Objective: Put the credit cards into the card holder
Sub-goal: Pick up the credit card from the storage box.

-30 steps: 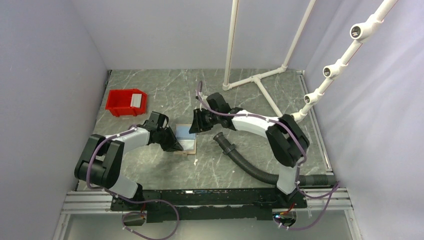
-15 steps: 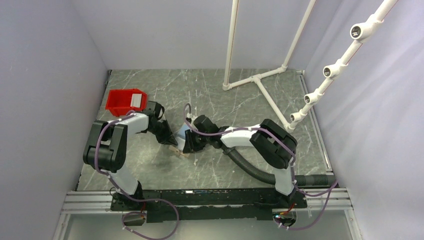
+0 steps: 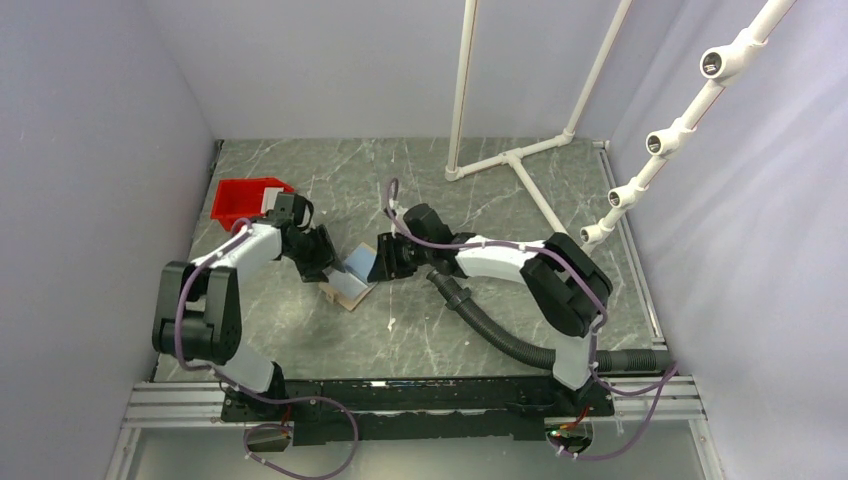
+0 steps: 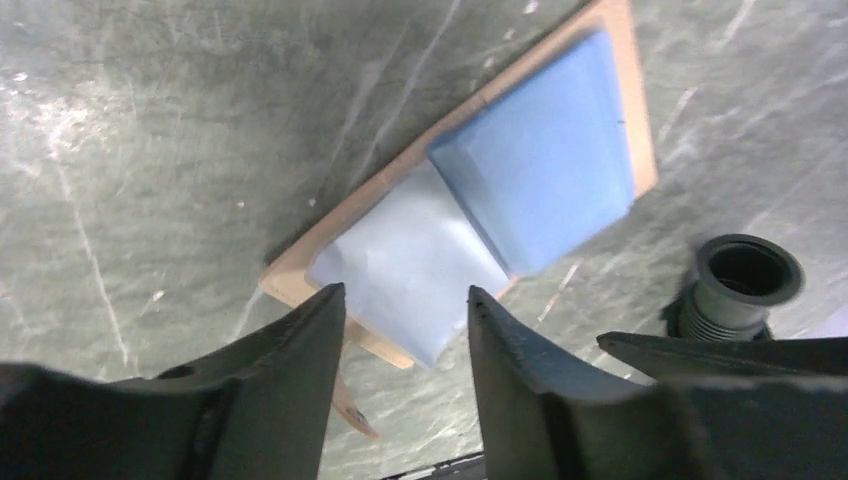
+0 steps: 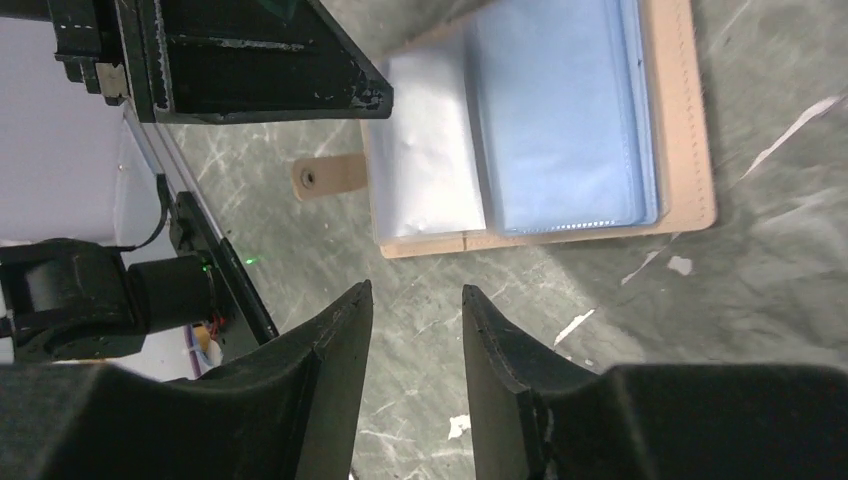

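Note:
The tan card holder point(image 3: 340, 297) lies open on the table between the two grippers. A clear, whitish plastic sleeve lies beside the blue one in it; the same sleeve point(image 5: 425, 150) shows in the right wrist view. My left gripper point(image 4: 405, 300) hovers open just over the clear sleeve, holding nothing. Open and empty too, my right gripper point(image 5: 417, 292) hangs over bare table beside the holder's long edge point(image 5: 690, 120). From above, the left gripper point(image 3: 325, 262) is left of the holder and the right gripper point(image 3: 380, 262) is at its right.
A red bin point(image 3: 238, 203) with a whitish card point(image 3: 268, 201) in it stands behind my left arm. A black corrugated hose point(image 3: 490, 325) runs from beside my right arm to the near right. A white pipe frame point(image 3: 510, 155) stands at the back.
Both grippers have opened, and the left one has drawn away from the holder. The left arm has swung back toward the red bin. The holder has turned and slid a little to the left.

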You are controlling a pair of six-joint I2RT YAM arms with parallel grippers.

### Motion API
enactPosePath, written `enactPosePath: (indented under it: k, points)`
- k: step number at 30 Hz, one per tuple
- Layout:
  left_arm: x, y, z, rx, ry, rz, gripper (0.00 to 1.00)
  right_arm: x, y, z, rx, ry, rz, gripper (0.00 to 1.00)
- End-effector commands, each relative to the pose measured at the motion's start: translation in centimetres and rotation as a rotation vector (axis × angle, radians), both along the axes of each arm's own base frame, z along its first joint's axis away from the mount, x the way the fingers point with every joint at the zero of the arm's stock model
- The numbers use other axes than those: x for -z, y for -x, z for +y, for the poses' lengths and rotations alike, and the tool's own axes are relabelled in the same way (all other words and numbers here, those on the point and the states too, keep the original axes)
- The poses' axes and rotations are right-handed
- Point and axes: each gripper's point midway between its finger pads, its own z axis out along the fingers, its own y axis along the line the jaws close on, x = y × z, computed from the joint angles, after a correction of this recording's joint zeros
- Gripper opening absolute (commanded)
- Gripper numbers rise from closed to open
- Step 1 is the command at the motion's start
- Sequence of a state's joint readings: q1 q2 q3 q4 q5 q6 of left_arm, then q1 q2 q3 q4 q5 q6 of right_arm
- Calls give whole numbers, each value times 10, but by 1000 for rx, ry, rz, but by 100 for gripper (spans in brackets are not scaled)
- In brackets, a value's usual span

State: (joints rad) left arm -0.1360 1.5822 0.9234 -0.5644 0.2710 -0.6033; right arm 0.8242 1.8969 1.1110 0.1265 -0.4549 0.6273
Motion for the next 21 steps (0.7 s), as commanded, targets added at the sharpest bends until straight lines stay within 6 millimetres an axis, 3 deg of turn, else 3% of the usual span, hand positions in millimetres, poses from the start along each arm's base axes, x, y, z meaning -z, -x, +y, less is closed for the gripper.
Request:
enactPosePath:
  k: [1,5,8,9,11,13,18,21]
  points:
    - [-40,-4,1,15,44,-109,58,-51,-11,-2,-58,-31,-144,42]
    - [-69,-7,3,24,61,-162,63,-58,-14,-6,-72,-31,-165,42]
    - [-97,-16,23,13,-5,-230,68,-61,-8,-13,-78,-18,-165,43]
    - [-106,-20,34,3,-46,-252,74,-62,-5,-16,-84,-19,-170,44]
    - [-122,-35,58,0,-135,-302,98,-63,3,-21,-99,-30,-174,47]
    - [-129,-53,84,13,-229,-315,99,-62,9,-24,-113,-37,-168,48]
    - [-151,-108,134,2,-254,-359,99,-66,20,-25,-149,-63,-144,49]
    - [-140,-140,157,34,-248,-338,99,-71,21,-26,-158,-71,-148,49]
